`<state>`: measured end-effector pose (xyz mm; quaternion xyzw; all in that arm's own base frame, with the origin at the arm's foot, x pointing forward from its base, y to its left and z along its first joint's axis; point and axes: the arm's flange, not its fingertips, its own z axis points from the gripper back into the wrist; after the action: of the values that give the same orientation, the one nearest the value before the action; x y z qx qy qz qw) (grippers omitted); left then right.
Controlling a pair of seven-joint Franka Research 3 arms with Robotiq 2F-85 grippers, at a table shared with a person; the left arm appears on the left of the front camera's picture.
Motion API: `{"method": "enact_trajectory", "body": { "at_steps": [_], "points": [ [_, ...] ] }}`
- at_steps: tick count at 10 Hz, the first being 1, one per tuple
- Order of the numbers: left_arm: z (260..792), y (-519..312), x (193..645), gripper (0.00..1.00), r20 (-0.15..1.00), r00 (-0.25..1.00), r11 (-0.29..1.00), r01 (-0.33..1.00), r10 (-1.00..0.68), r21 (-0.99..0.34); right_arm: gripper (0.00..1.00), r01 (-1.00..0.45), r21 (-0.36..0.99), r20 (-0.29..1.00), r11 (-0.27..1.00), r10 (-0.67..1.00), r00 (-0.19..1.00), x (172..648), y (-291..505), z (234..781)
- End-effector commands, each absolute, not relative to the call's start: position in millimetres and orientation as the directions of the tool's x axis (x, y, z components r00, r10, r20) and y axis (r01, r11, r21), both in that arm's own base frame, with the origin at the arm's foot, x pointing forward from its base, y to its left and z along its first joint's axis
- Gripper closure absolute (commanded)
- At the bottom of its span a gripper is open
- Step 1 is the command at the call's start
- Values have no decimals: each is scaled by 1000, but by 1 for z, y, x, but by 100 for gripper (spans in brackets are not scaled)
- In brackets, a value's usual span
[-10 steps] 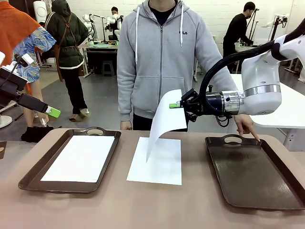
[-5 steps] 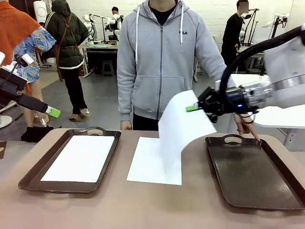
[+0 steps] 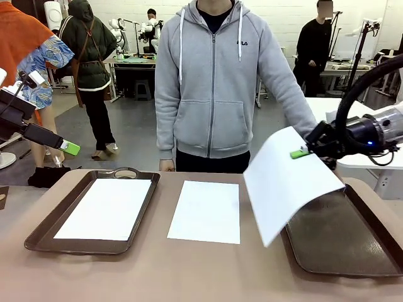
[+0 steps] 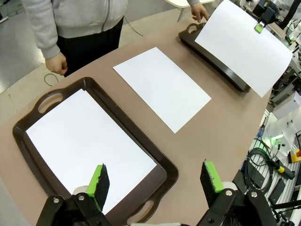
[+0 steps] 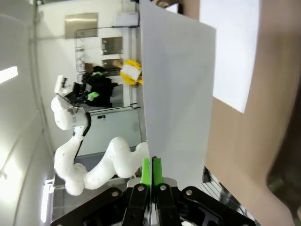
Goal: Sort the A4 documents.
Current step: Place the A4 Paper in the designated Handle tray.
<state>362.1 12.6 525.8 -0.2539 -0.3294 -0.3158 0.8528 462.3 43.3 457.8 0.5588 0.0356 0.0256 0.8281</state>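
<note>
- White A4 paper sheet [image 3: 286, 182], thin and blank, hangs in the air. It is over the near left part of the dark brown handled tray on the right [image 3: 352, 251]. It tilts and bends a little.
- The right gripper [image 3: 301, 152] holds this sheet by the middle of its top edge. Its black fingers with green pads are pinched tight on the paper's edge.
- Paper like this looks very light and floppy. It will likely droop, swing and flap if it is moved fast. It could crease or tear if it is pulled hard.
- A corner or an edge seems the best place to hold it, as it is held now. A sheet lying flat is harder to grab, because nothing sticks up.
- A second white sheet [image 3: 206, 211] lies flat on the bare brown table [image 3: 189, 277], between the two trays.
- A third white sheet [image 3: 107, 207] lies inside the dark brown tray on the left [image 3: 38, 238] and covers most of its floor.
- The left gripper [image 4: 155, 175] hangs above the near end of the left tray. Its jaws are wide apart and hold nothing.
- A person in a grey hooded top [image 3: 214, 82] stands at the far side. One hand [image 4: 200, 10] is near the far end of the right tray.
</note>
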Motion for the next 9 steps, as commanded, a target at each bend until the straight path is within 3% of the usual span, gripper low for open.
{"method": "enact_trajectory", "body": {
  "at_steps": [1,9],
  "points": [
    [526,12,362,0,725,581,668,709,-369,-227,99,9,902,-22,431,26,999,459,20,449],
    [526,12,362,0,725,581,668,709,-369,-227,99,-17,877,-5,481,44,999,496,-38,423]
  ]
}}
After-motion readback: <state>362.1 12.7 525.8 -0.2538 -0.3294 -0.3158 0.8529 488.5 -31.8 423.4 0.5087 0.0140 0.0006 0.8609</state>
